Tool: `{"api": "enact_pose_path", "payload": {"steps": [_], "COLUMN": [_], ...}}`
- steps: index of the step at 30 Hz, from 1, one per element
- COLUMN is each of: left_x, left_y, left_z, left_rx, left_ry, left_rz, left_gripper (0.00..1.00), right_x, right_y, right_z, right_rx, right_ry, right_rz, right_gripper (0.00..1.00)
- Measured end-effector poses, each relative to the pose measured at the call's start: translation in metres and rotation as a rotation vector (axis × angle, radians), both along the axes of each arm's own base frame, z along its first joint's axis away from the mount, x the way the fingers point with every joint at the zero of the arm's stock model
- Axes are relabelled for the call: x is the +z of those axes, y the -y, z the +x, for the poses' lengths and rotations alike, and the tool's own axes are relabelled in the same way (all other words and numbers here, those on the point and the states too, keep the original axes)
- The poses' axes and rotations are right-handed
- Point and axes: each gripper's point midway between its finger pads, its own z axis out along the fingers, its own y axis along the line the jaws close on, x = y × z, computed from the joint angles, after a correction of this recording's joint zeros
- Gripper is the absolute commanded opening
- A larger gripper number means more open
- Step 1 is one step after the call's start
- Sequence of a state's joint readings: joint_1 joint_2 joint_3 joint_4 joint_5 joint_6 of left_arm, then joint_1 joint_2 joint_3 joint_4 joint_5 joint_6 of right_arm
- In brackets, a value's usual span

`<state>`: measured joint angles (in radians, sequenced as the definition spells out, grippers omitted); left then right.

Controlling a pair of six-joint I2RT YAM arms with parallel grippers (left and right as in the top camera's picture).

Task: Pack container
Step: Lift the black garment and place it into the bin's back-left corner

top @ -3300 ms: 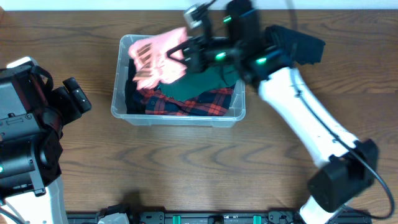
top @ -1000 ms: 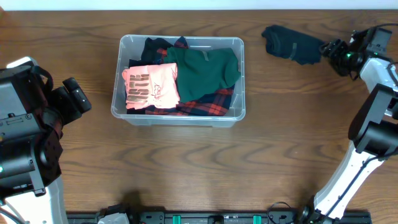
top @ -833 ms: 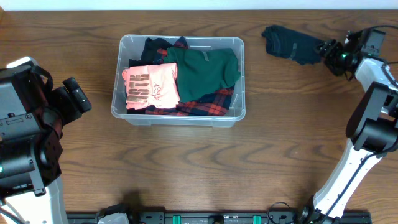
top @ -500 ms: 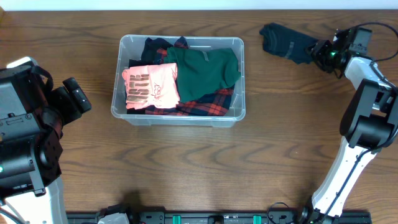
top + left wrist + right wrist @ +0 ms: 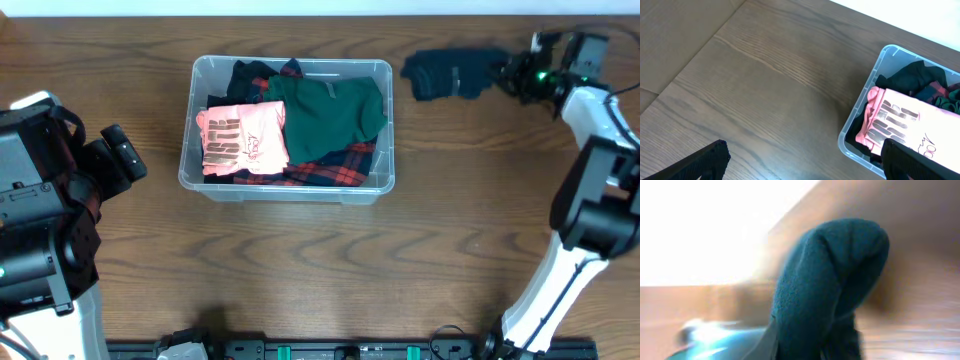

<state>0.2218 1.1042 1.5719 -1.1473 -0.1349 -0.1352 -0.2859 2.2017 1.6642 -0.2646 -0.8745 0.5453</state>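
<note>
The clear container point(image 5: 290, 191) stands at the table's middle left. It holds a pink shirt point(image 5: 243, 140), a green garment point(image 5: 330, 115) and a red plaid one point(image 5: 330, 170). Its corner point(image 5: 855, 150) and the pink shirt point(image 5: 910, 125) show in the left wrist view. A dark teal garment point(image 5: 450, 72) lies at the back right. My right gripper point(image 5: 510, 76) is at its right edge and shut on it. The cloth point(image 5: 825, 295) fills the middle of the right wrist view and hides the fingers. My left gripper point(image 5: 805, 170) is open and empty, left of the container point(image 5: 122, 160).
The right arm point(image 5: 590, 150) runs along the table's right side. The left arm's base point(image 5: 232, 349) stands at the left edge. Bare wood lies between the container and the dark garment and in front of the container.
My right gripper moved right from over the container to the dark teal garment, and the garment then shifted left. The pink shirt was dropped into the container earlier. The left arm stayed still.
</note>
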Motion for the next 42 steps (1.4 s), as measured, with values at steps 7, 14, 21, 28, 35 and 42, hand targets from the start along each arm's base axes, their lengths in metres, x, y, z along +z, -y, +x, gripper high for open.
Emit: {"api": "enact_pose_path", "payload": {"steps": [7, 14, 21, 28, 35, 42], "left_x": [0.0, 0.0, 0.0, 0.0, 0.0, 0.0], "left_y": [0.0, 0.0, 0.0, 0.0, 0.0, 0.0], "left_z": [0.0, 0.0, 0.0, 0.0, 0.0, 0.0], "left_rx": [0.0, 0.0, 0.0, 0.0, 0.0, 0.0], "left_ry": [0.0, 0.0, 0.0, 0.0, 0.0, 0.0], "left_rz": [0.0, 0.0, 0.0, 0.0, 0.0, 0.0], "left_gripper": [0.98, 0.98, 0.98, 0.98, 0.98, 0.98], "right_x": [0.194, 0.273, 0.23, 0.167, 0.087, 0.011], "right_y": [-0.089, -0.206, -0.321, -0.419, -0.44, -0.416], "right_z": [-0.049, -0.12, -0.138, -0.133, -0.109, -0.096], "right_rx": [0.241, 0.496, 0.575, 0.473, 0.277, 0.189], "right_ry": [0.377, 0.541, 0.425, 0.363, 0.223, 0.055], "right_rz": [0.015, 0.05, 0.029, -0.052, -0.154, -0.298], "right_gripper": [0.05, 0.04, 0.04, 0.04, 0.04, 0.05]}}
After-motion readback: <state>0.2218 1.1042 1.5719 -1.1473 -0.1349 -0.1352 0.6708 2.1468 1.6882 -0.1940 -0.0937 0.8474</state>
